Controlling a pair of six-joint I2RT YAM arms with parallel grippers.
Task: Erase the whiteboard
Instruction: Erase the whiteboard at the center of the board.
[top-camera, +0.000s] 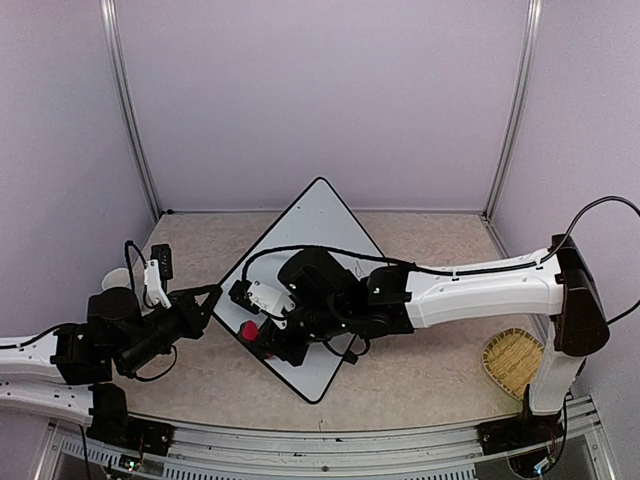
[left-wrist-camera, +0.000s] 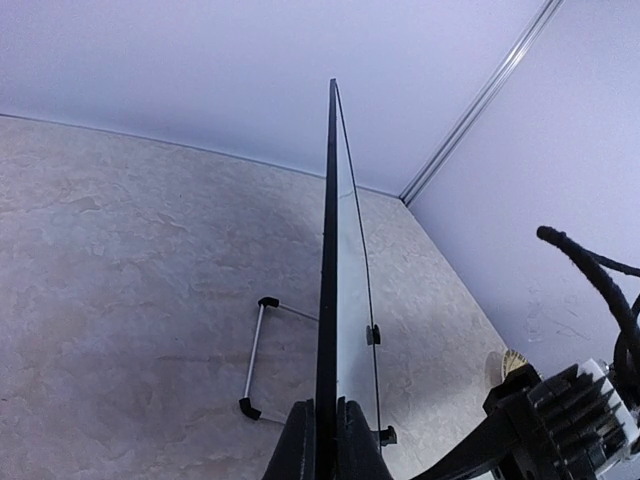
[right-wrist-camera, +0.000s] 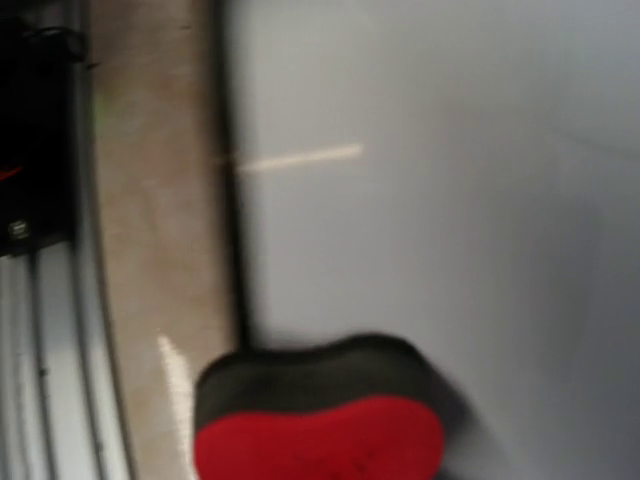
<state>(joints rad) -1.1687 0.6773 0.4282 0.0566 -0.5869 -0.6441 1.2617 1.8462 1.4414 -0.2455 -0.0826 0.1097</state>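
Observation:
The whiteboard (top-camera: 320, 225), white with a thin black frame, shows as a diamond in the top view. A few faint black marks lie near its upper right edge. My left gripper (top-camera: 212, 296) is shut on its left edge. In the left wrist view the board shows edge-on (left-wrist-camera: 328, 250), with my left gripper (left-wrist-camera: 327, 440) clamped on the frame. My right gripper (top-camera: 252, 326) is shut on a red and black eraser (top-camera: 248, 331), which presses on the board's lower left part. In the blurred right wrist view the eraser (right-wrist-camera: 320, 430) sits on the white surface (right-wrist-camera: 450, 200) near the black frame.
A round woven basket (top-camera: 515, 362) lies at the table's right front. A small white object (top-camera: 116, 279) sits at the far left. The board's wire stand (left-wrist-camera: 254, 360) rests on the beige table (top-camera: 430, 240) behind it. Metal posts and purple walls enclose the space.

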